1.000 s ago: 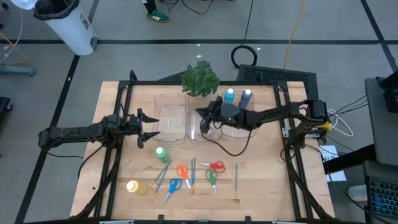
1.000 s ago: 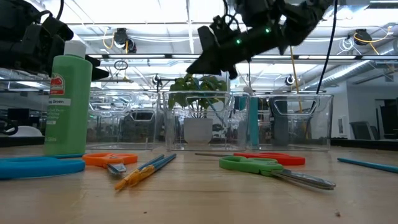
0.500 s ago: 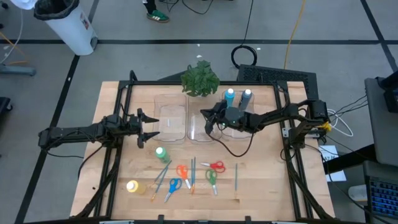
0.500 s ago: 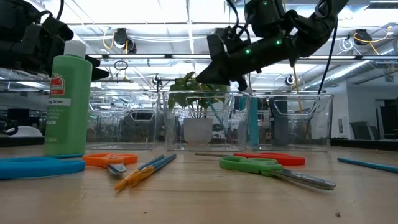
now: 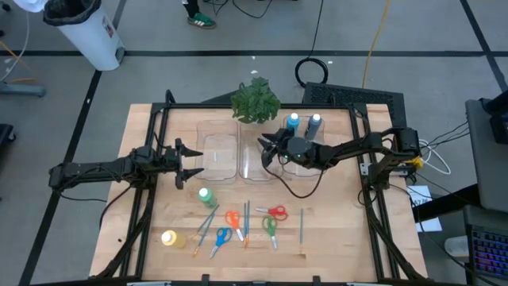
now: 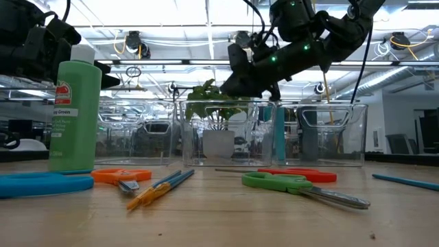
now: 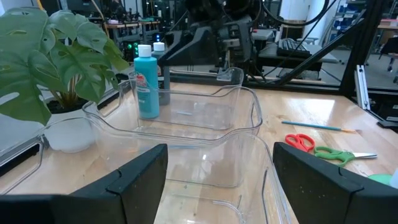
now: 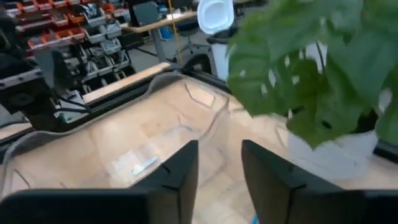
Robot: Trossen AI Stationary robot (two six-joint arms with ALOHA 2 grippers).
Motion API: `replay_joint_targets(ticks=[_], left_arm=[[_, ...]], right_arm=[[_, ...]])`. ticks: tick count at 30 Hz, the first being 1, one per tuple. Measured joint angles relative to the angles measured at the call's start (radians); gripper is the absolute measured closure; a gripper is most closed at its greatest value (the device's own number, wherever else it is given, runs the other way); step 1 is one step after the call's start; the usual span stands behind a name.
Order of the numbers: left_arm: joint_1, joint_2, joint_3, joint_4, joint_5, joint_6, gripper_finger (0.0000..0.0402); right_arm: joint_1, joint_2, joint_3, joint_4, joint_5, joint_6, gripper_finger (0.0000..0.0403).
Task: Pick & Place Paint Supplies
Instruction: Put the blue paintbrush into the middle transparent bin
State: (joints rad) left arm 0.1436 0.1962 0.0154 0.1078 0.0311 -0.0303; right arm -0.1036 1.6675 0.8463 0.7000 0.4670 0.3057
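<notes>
My right gripper (image 5: 264, 151) (image 8: 219, 171) hovers open over the middle clear bin (image 5: 259, 160) and holds nothing. My left gripper (image 5: 187, 161) (image 7: 217, 180) waits open and level at the table's left, facing the left bin (image 5: 218, 151). A light blue bottle (image 5: 293, 121) (image 7: 147, 81) and a dark blue bottle (image 5: 315, 122) stand upright in the right bin. On the wood nearer the front stand a green bottle (image 5: 205, 195) (image 6: 75, 110) and a yellow bottle (image 5: 169, 237). Beside them lie orange scissors (image 5: 232, 218), blue scissors (image 5: 222, 235), red scissors (image 5: 276, 211), green scissors (image 5: 270, 226) and thin brushes (image 5: 247, 218).
A leafy plant (image 5: 255, 100) in a white pot stands at the table's far edge behind the bins, close to my right gripper in the right wrist view (image 8: 323, 68). A black frame (image 5: 159, 135) runs around the tabletop. Another brush (image 5: 301, 223) lies at the front right.
My right gripper has drawn back a little toward the table's right over the middle bin, sunk slightly and rolled. Its fingers, a single shut point in the low view a second ago, now stand parted.
</notes>
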Motion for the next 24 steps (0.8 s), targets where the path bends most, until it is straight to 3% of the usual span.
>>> replay_joint_targets(ticks=[7,11,15,21,24], left_arm=[[0.0,0.0,0.0,0.0,0.0,0.0,0.0107],[0.0,0.0,0.0,0.0,0.0,0.0,0.0107],[0.0,0.0,0.0,0.0,0.0,0.0,0.0107],[0.0,0.0,0.0,0.0,0.0,0.0,0.0107],[0.0,0.0,0.0,0.0,0.0,0.0,0.0107]], right_arm=[[0.098,-0.087,0.0,0.042,-0.049,-0.193,0.0208],[0.204,-0.14,0.0,0.073,-0.162,-0.346,0.0174],[0.326,-0.169,0.0,0.069,-0.308,-0.37,0.0153],[0.514,-0.171,0.0,-0.1,-0.53,-0.401,0.0145],[0.603,-0.152,0.0,-0.246,-0.545,-0.43,0.0149]])
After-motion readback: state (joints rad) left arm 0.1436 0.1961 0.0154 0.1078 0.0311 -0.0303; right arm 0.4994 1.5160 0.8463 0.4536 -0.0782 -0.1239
